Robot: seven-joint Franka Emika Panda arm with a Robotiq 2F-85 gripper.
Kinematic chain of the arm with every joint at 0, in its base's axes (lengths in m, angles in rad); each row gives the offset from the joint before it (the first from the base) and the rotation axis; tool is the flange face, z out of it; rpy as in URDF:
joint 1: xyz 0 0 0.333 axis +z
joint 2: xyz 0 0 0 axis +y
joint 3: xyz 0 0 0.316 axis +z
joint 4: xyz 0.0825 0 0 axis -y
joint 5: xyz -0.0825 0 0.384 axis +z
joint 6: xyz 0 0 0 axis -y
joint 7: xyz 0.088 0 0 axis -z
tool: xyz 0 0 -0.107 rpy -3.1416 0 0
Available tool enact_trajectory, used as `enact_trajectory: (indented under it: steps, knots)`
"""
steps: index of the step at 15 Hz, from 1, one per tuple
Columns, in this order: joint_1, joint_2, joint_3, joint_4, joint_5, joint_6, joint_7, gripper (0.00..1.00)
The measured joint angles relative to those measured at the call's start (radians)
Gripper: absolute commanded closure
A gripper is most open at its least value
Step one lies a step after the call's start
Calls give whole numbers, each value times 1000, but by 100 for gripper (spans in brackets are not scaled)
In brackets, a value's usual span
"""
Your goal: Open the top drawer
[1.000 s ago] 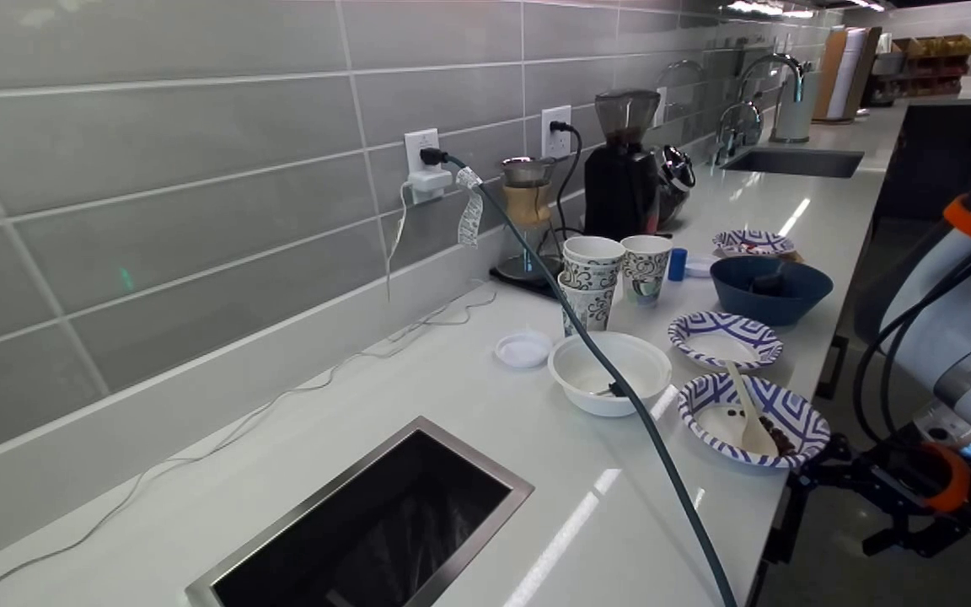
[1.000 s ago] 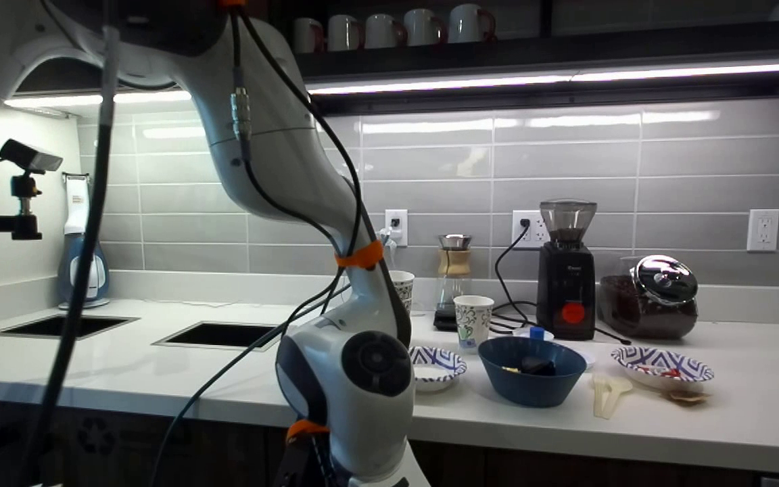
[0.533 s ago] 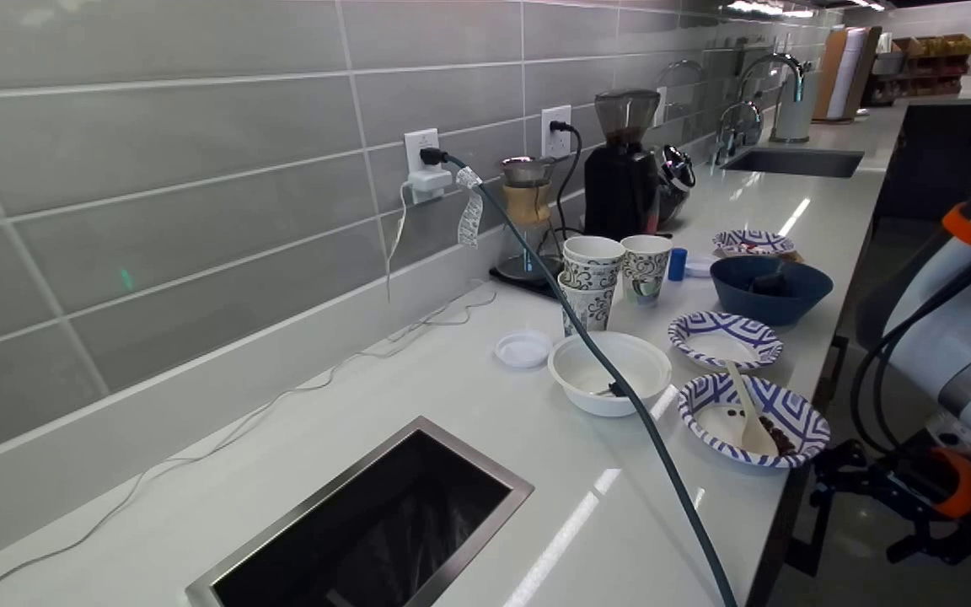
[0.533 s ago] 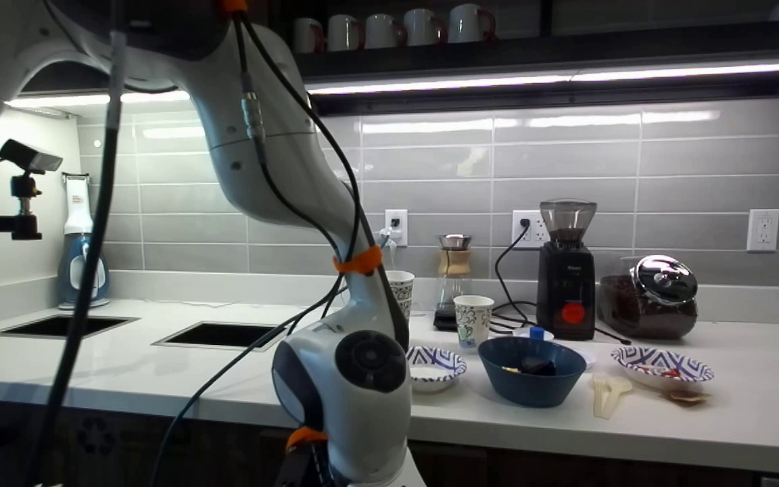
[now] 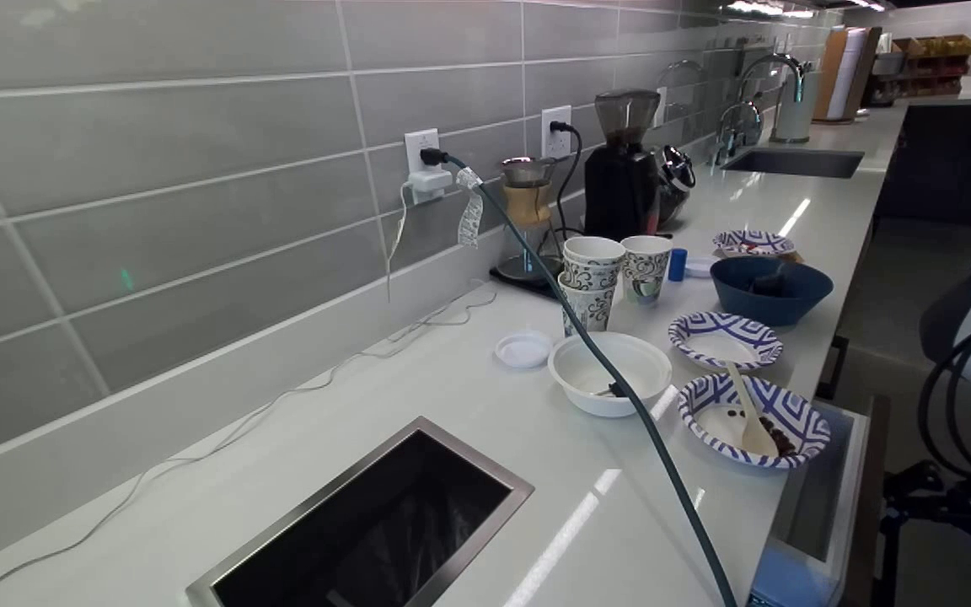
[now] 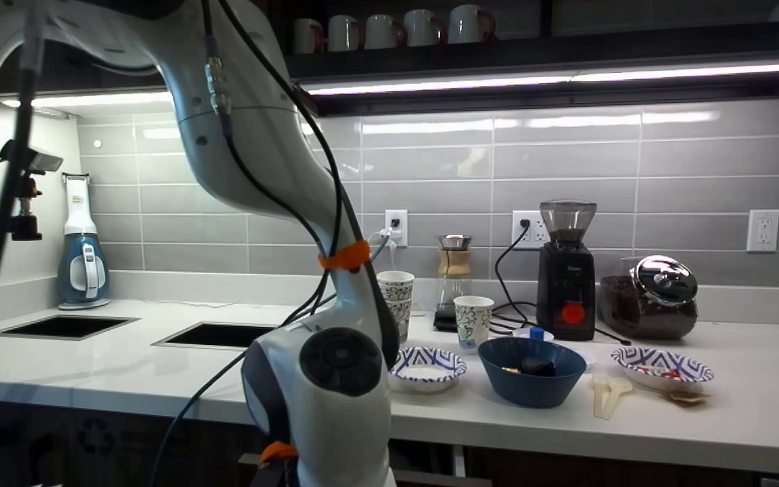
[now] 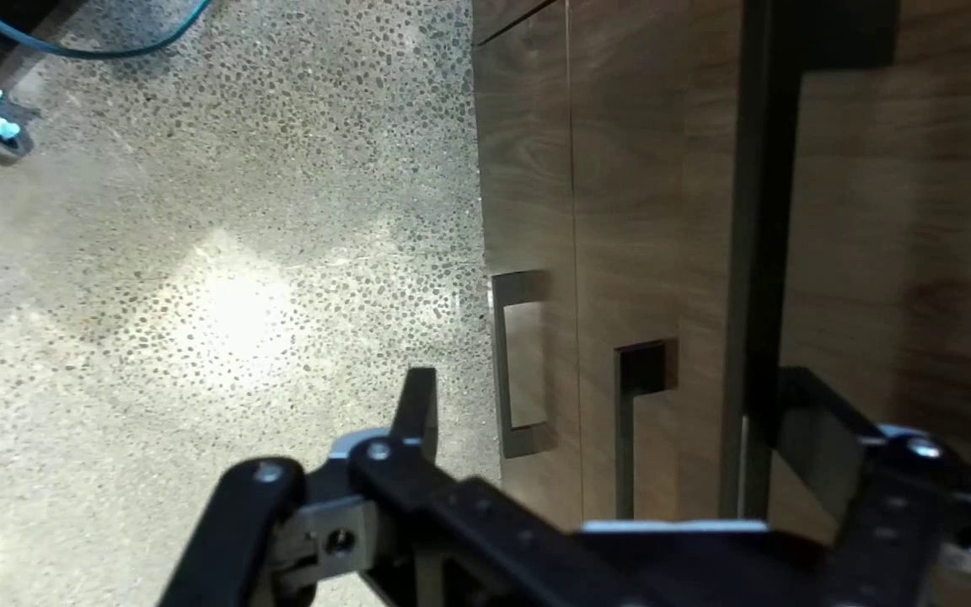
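A spoon [image 5: 752, 416] rests in a patterned bowl [image 5: 799, 415]; mugs [image 6: 381, 32] line a dark shelf [image 6: 531, 55].

The glossy white arm [image 6: 254, 145] has a dark grey panel [image 6: 266, 392] and a round black cap [image 6: 341, 362]. Orange bands [image 6: 345, 257] circle it; black cables [image 6: 337, 196] run alongside, one with a silvery connector [image 6: 216, 84]. The black end effector [image 7: 612, 405] shows pale screw heads [image 7: 378, 450].

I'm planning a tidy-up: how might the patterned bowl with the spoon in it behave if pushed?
The patterned bowl is probably light and flexible, given its thin, papery rim. The spoon could shift, since it pokes out over that rim. The small dark bits look loose, so they might scatter.
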Motion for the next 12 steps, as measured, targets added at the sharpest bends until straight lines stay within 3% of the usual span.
enact_trajectory:
  steps: [8,12]
  knots:
    - [-36,-129,-184,-143,-169,-30,-1,0]
    - [-26,-216,-232,-181,-294,-86,15,0]
